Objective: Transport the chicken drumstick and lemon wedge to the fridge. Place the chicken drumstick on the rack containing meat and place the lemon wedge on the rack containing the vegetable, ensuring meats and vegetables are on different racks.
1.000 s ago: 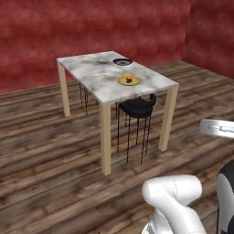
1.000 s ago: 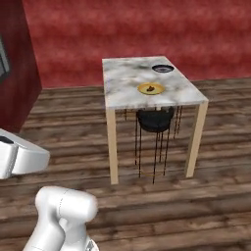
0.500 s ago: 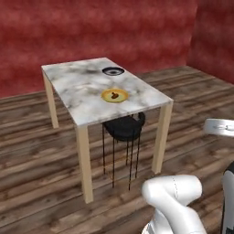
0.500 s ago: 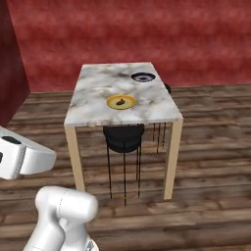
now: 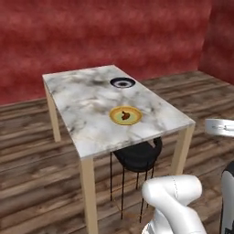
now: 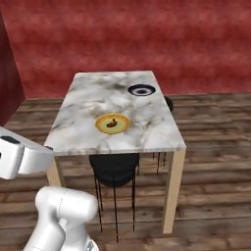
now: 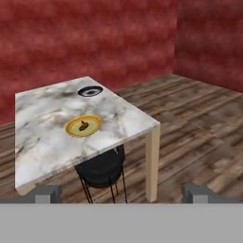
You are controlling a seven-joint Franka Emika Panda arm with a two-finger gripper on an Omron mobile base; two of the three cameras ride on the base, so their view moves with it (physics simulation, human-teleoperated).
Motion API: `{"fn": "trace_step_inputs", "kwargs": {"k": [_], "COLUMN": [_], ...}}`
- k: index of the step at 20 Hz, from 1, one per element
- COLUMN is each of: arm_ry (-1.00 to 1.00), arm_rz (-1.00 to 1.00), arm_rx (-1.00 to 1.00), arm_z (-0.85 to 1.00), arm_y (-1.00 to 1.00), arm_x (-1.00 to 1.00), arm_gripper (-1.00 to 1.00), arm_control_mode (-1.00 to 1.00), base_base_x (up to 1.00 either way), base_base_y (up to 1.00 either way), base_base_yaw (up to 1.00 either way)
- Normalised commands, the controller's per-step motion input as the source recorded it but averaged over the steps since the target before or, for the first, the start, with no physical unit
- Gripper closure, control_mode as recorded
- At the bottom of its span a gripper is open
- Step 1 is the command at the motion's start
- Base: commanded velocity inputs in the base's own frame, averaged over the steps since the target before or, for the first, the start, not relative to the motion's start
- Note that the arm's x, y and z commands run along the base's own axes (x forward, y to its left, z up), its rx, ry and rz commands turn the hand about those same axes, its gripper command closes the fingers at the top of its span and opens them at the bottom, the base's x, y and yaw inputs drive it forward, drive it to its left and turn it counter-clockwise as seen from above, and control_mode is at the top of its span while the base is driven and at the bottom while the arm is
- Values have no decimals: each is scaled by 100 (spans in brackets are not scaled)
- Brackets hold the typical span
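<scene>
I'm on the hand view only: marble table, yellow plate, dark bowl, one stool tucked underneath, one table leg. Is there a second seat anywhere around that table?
Observer: Probably. In the right base view a dark rounded shape, likely a second stool, peeks out past the table on its right side, near the bowl.
Operator: And how many table legs can you count?
Observer: Three in the left base view: the near leg, the right leg, and the far left leg.
</scene>
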Motion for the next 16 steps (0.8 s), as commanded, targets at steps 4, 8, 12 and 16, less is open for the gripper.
{"fn": "trace_step_inputs", "kwargs": {"k": [4, 8, 12, 16], "arm_ry": [0, 0, 0, 0], "arm_rz": [0, 0, 0, 0], "arm_rx": [0, 0, 0, 0], "arm_z": [0, 0, 0, 0], "arm_y": [0, 0, 0, 0], "arm_x": [0, 0, 0, 0], "arm_gripper": [-100, -100, -100, -100], "arm_control_mode": [100, 100, 100, 100], "base_base_x": [100, 100, 100, 100], "base_base_y": [-19, -29, -16, -23], "base_base_yaw": [16, 18, 30, 40]}}
